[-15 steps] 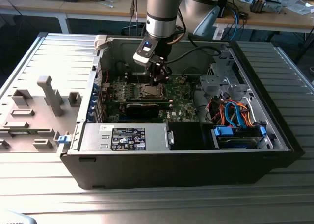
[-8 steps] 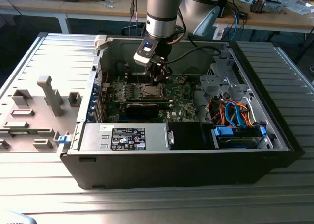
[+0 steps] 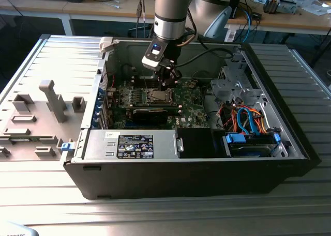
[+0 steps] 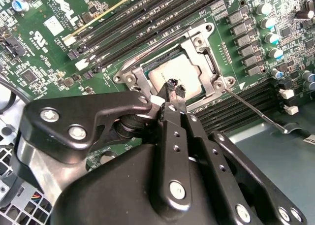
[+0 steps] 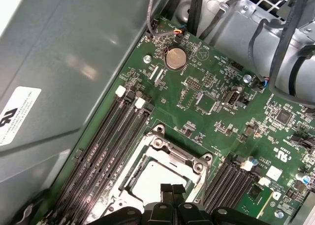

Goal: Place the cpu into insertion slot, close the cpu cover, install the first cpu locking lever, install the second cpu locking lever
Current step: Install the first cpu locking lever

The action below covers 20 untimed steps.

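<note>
cpu sitting in, cover down; gripper's hovering shut, empty, at cpu's 1 o'clock (exterior view); prob. lever step, needing hooking.

White logo lettering is printed on the green board, across the memory slots from the socket, with a small white sticker just beside it. Fine white part codes ring the socket, too small to read. In the first wrist view a white triangle sign sits by the coin cell, well apart from the socket, and a black-printed white label is on the case wall. In the exterior view a dark printed label lies on the power-supply box, nearer the camera than the socket.
</note>
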### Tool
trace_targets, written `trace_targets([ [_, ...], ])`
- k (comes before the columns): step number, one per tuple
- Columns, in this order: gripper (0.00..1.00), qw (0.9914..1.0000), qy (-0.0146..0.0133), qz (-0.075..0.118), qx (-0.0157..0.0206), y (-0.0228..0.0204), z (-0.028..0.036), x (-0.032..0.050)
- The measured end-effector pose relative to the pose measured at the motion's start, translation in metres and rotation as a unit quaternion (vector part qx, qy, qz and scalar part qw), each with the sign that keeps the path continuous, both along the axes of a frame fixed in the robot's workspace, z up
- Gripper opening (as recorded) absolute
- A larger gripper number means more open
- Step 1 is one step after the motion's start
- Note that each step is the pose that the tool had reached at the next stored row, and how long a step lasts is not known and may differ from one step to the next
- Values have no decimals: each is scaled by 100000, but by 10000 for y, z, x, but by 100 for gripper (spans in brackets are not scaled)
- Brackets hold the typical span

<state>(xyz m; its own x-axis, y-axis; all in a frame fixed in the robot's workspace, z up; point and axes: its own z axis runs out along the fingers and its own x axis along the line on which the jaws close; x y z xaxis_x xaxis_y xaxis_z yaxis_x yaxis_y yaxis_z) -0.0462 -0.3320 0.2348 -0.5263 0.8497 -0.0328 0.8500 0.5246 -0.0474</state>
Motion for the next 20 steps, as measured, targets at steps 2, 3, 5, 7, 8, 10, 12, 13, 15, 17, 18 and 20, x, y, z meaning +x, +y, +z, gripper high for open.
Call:
trace_targets([
  [2, 11, 100000, 3, 275, -3, 0, 0, 0],
  [3, 11, 99999, 3, 407, -2, 0, 0, 0],
  [5, 11, 99997, 3, 709, -2, 0, 0, 0],
  [7, 11, 99995, 3, 1040, -2, 0, 0, 0],
  [8, 11, 99993, 2, 1147, 0, 0, -1, 0],
  [10, 11, 99989, 3, 1490, -2, 0, -1, 0],
  [12, 11, 99986, 2, 1697, -3, 0, -1, 0],
  [13, 11, 99983, 1, 1817, 0, 0, -1, 0],
  [15, 11, 99977, 2, 2148, -1, 0, -1, 0],
  [17, 11, 99968, 1, 2516, 0, 0, -1, 0],
  [18, 11, 99966, 1, 2618, -1, 0, -1, 0],
  [20, 11, 99958, 1, 2900, -3, 0, -1, 0],
])
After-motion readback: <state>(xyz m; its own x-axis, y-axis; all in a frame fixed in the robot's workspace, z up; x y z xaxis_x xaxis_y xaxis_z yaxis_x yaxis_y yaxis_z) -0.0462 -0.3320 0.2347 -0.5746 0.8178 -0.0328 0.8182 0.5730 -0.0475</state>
